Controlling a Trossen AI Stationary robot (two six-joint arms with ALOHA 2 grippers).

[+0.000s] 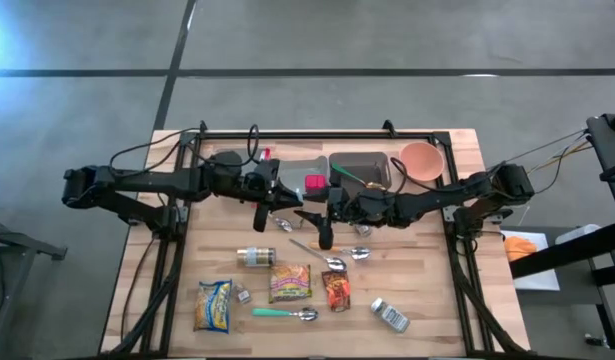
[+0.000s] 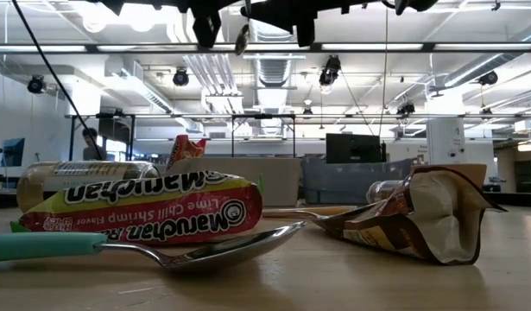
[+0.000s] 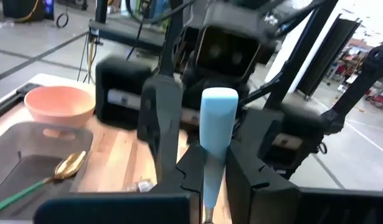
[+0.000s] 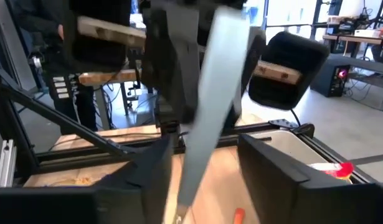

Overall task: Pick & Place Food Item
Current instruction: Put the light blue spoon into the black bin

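A spoon with a light-blue handle (image 3: 217, 118) is held in the air over the table's middle, its metal bowl (image 2: 242, 39) hanging down. My left gripper (image 3: 207, 180) is shut on the handle. My right gripper (image 4: 200, 171) faces it from the table's right. Its open fingers stand on either side of the same handle (image 4: 207, 106), with a gap showing. Food packets lie near the front edge: a Maruchan ramen pack (image 1: 289, 283), a yellow pack (image 1: 214, 305) and a brown pouch (image 1: 335, 290). My left gripper pinches the spoon's light-blue handle (image 3: 210, 163) between its two fingers, coming level from the table's left. The handle's rounded free end (image 3: 219, 99) sticks up above the fingertips. The spoon is lifted clear of the table.
At the back stand a dark tray (image 1: 359, 170) holding a green-handled gold spoon, a pink bowl (image 1: 422, 160) and a red item (image 1: 314, 185). A small jar (image 1: 255, 257), a teal-handled spoon (image 1: 282, 314), loose metal spoons (image 1: 332, 262) and a silver packet (image 1: 389, 315) lie toward the front.
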